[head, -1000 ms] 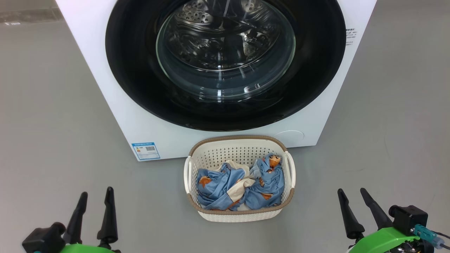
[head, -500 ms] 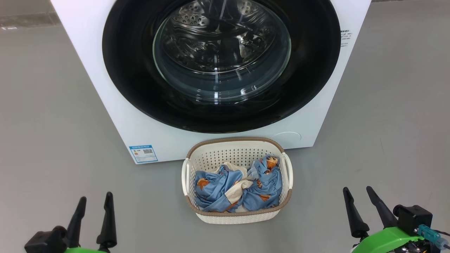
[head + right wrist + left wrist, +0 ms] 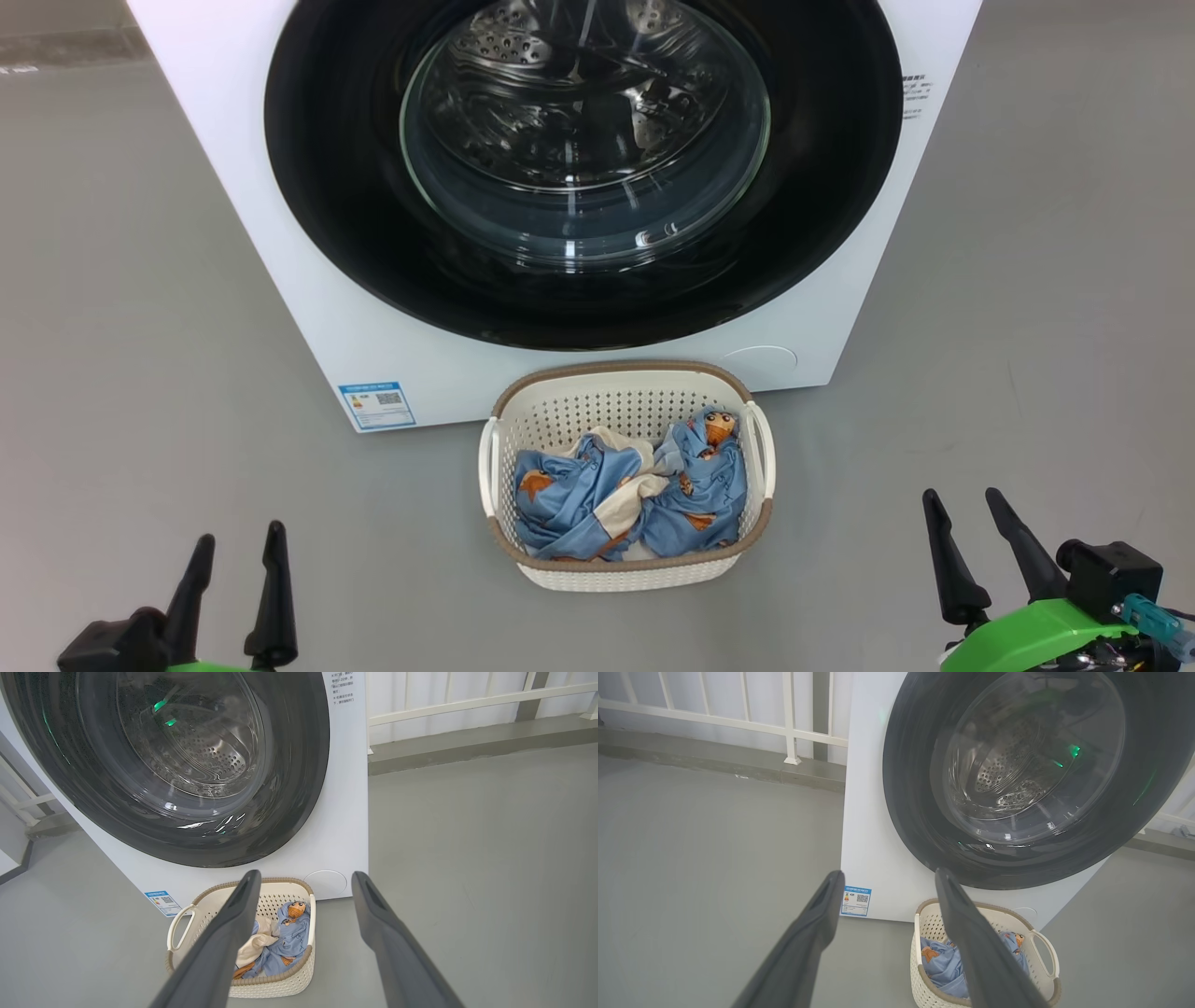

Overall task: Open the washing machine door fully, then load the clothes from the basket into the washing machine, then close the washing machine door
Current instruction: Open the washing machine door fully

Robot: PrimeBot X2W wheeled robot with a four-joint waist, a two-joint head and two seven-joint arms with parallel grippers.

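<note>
The white washing machine [image 3: 308, 308] stands straight ahead on the floor. Its round black-rimmed door [image 3: 822, 187] with the clear glass bowl lies flat against the front, and the steel drum shows through the glass. Right below it sits the cream basket [image 3: 635, 583] holding blue clothes [image 3: 691, 485] with orange figures and a cream piece. My left gripper [image 3: 238, 534] is open at the lower left, well short of the basket. My right gripper [image 3: 960, 497] is open at the lower right, also apart from it. Both wrist views show the door [image 3: 915, 812] [image 3: 299, 788] and the basket [image 3: 1045, 956] [image 3: 180, 924] beyond spread fingers.
Grey floor [image 3: 140, 373] surrounds the machine on both sides. A blue label sticker [image 3: 376, 404] sits low on the machine's left front. A white railing [image 3: 738, 718] on a low grey kerb runs behind the machine, seen also to its right [image 3: 467, 700].
The whole head view has shifted slightly, so the camera moved. My left gripper sits a little lower in the picture. Door, basket and clothes are as before.
</note>
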